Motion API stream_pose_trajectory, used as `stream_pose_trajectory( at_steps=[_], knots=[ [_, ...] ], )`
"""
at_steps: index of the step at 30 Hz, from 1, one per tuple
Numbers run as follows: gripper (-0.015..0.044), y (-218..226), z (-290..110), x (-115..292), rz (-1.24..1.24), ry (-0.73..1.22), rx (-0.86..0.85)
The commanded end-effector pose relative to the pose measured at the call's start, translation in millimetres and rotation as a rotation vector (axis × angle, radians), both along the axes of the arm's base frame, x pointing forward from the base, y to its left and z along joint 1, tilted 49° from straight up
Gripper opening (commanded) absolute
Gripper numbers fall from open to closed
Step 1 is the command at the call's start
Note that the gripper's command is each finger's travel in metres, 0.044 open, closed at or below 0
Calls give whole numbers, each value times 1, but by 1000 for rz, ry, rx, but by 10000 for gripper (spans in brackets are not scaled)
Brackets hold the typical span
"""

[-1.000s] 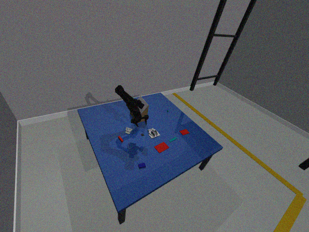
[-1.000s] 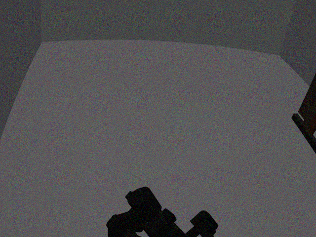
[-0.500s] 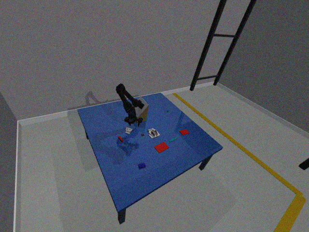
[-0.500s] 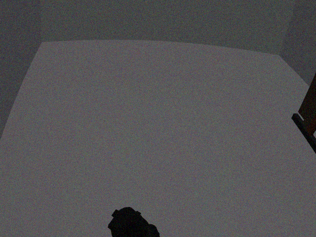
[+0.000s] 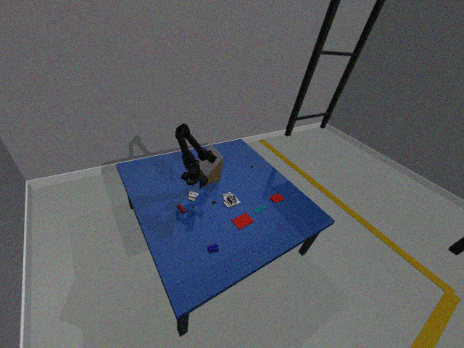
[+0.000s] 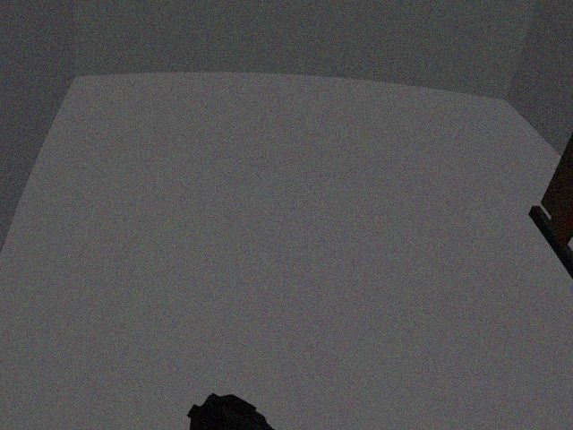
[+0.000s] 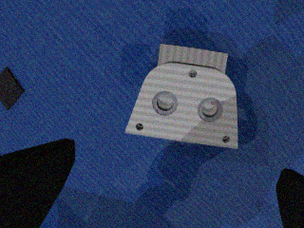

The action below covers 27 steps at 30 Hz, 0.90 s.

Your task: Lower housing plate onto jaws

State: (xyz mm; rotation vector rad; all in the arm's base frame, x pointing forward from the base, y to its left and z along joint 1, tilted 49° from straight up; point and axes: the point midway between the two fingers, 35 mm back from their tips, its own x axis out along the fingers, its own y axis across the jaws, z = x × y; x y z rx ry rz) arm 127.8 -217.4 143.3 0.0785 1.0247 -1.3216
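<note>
Housing plate (image 5: 193,194) (image 7: 185,124) on the blue table (image 5: 232,262) (image 7: 95,28), wide gripper (image 5: 196,184) (image 7: 179,167) above, holding nothing.
In the top view the pin base (image 5: 225,204) lay at three o'clock from the plate, well apart. The likely pickup called for centring the plate between the fingers, squaring them to its edges and descending straight, so that it would lift level and its two holes could later meet the stubs evenly.

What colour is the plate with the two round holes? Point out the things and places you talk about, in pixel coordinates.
The housing plate (image 5: 193,194) (image 7: 185,85) is whitish grey; the wrist view shows it best.
</note>
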Motion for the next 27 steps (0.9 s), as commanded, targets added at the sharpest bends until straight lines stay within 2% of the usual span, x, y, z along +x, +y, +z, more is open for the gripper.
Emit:
stream_pose_trajectory(
  at_steps=[1, 5, 27],
  knots=[
    [440, -8, -8, -4, -11, 7, 0],
    [440, -29, -25, -8, -10, 8, -4],
    [440, -41, -35, -10, -10, 9, -4]
  ],
)
